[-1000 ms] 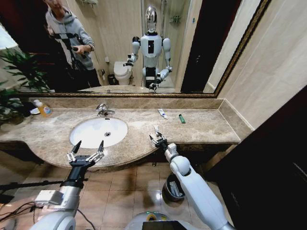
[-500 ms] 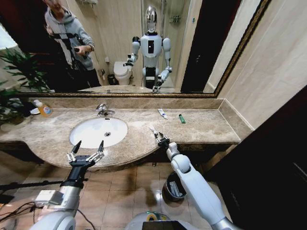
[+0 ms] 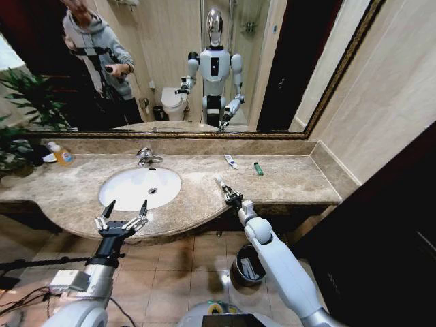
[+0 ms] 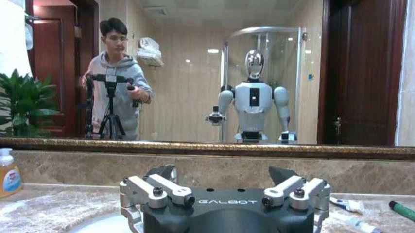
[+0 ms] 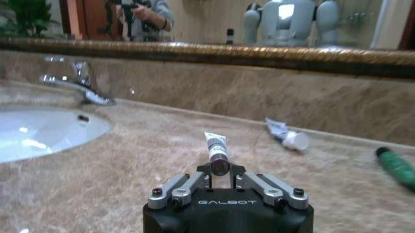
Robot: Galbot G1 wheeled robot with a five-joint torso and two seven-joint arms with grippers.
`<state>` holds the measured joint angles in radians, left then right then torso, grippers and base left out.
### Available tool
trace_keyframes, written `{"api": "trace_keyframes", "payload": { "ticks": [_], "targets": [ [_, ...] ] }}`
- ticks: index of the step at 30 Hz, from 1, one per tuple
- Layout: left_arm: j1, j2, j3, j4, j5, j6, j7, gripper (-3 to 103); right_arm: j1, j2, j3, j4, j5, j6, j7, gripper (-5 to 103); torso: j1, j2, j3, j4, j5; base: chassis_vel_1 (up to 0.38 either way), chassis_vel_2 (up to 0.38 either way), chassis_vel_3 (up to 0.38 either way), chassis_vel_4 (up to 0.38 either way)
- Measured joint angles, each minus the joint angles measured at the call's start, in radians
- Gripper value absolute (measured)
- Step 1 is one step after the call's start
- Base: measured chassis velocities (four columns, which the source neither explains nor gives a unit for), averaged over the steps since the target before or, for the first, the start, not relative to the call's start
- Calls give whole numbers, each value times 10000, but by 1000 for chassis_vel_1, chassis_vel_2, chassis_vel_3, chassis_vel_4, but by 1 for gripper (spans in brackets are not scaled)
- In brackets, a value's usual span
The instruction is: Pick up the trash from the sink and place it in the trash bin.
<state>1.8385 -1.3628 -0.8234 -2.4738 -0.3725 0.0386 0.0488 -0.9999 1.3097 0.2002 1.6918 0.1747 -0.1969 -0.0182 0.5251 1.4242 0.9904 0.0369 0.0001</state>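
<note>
Right now my right tool [image 3: 225, 190] pinches a small tube [image 5: 216, 146] above the table [image 3: 286, 178], beside the sink [image 3: 139, 187]. Left tool [image 3: 122, 212] hovers spread wide at the table's front edge.

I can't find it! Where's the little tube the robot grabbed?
The right claw holds the little tube above the counter, right of the sink.

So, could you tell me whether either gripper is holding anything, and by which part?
The right gripper holds a small white tube by its dark capped end, above the marble counter to the right of the sink. The left gripper is open and holds nothing.
</note>
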Motion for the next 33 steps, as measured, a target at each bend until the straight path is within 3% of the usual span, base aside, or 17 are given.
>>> {"api": "trace_keyframes", "payload": {
  "ticks": [10, 11, 13, 17, 18, 24, 29, 33],
  "targets": [
    [0, 0, 0, 0, 0, 0, 0, 100, -2815, -683, 1346, 2607, 101, 305, 168, 15, -1, 1, -2, -1, 1, 0, 0, 0, 0],
    [0, 0, -1, 0, 0, 0, -2, 100, -3756, -574, 1783, 3102, -138, 578, 285, 15, -1, 1, -2, -2, 0, 0, 0, 0, 0],
    [1, 0, 0, 0, 0, 0, 0, 100, -4095, -465, 1956, 3295, -288, 699, 309, 15, -1, 1, -2, -3, 0, 0, 0, 0, 0],
    [1, -1, 0, 0, 0, 0, -1, 100, -6318, 715, 2760, 4189, -1462, 1842, 370, 15, -1, 1, -2, -2, -1, 0, 0, 0, 0],
    [1, 1, 0, 0, 0, 0, -1, 100, -7112, 1174, 2946, 4255, -1939, 2412, 401, 15, -2, 1, -2, -2, -2, 0, 0, 0, 0],
    [1, 0, 0, 0, 0, 0, 1, 100, -9015, 2434, 3434, 3655, -2869, 3670, 679, 15, -2, 2, -2, -4, -3, 0, 0, 0, 0],
    [0, 0, 0, 0, 0, 0, 0, 100, -8939, 2458, 3504, 2514, -2725, 3610, 639, 15, -2, 2, -1, -3, -4, 0, 0, 0, 0],
    [1, 0, 0, 0, 0, 0, 0, 100, -7592, 1934, 3410, 205, -2613, 3091, 470, 15, -2, 2, 0, -3, -3, 0, 0, 0, 0]
  ]
}}
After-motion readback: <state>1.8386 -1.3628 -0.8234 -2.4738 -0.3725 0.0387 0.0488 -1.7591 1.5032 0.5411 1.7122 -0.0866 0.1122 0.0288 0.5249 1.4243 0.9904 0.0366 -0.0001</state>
